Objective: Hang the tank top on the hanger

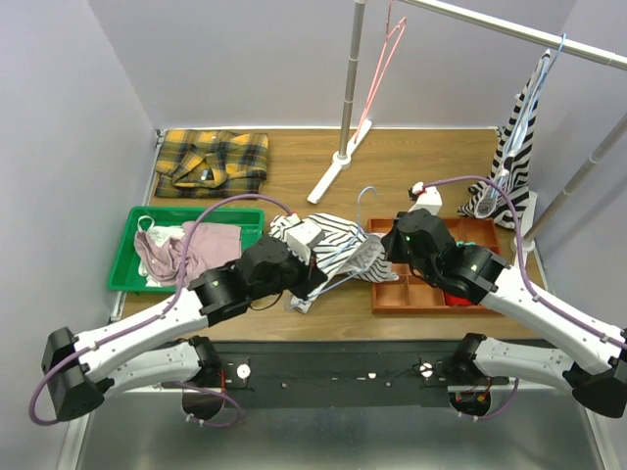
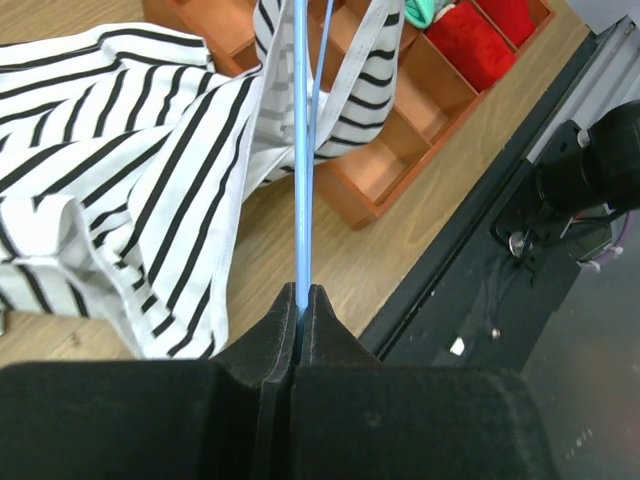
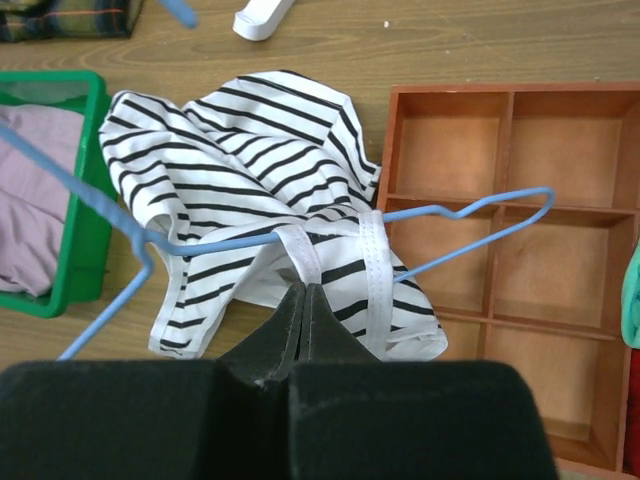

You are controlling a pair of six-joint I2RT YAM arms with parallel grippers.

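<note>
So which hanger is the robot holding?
The light-blue wire hanger, pinched in the left jaws and threaded through the tank top. The pink hanger hangs untouched on the rail.

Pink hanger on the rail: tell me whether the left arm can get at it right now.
Probably not. The left end effector is shut on the blue hanger, which carries the tank top, and the pink hanger hangs at the far back, past the upright pole.
</note>
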